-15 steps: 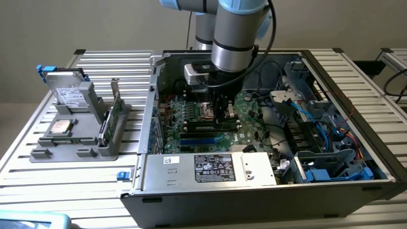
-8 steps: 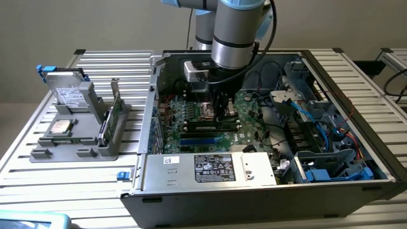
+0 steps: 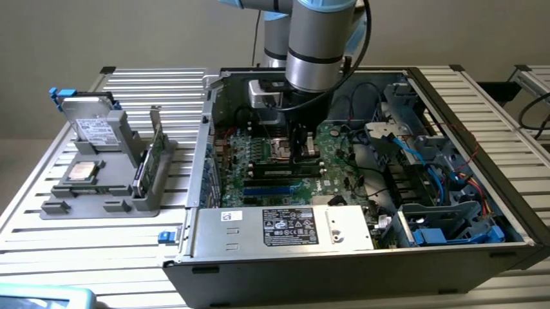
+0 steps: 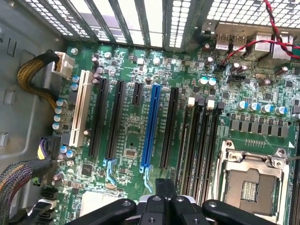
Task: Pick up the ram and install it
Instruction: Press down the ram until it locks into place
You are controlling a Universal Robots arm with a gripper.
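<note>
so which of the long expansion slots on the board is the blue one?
The blue slot in the middle of the row. The slots beside it are black, and the white slot sits at the far end near the braided cables.

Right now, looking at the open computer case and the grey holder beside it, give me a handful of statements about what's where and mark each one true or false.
1. The robot arm's gripper is inside the open black computer case, above the green motherboard. True.
2. The gripper's fingers are spread wide. False: they are shut together.
3. A long blue expansion slot sits among black slots on the motherboard. True.
4. The square metal processor socket has a cooler fan mounted on it. False: it is bare.
5. The grey plastic parts holder stands inside the case. False: it sits outside, at the exterior view's left.
</note>
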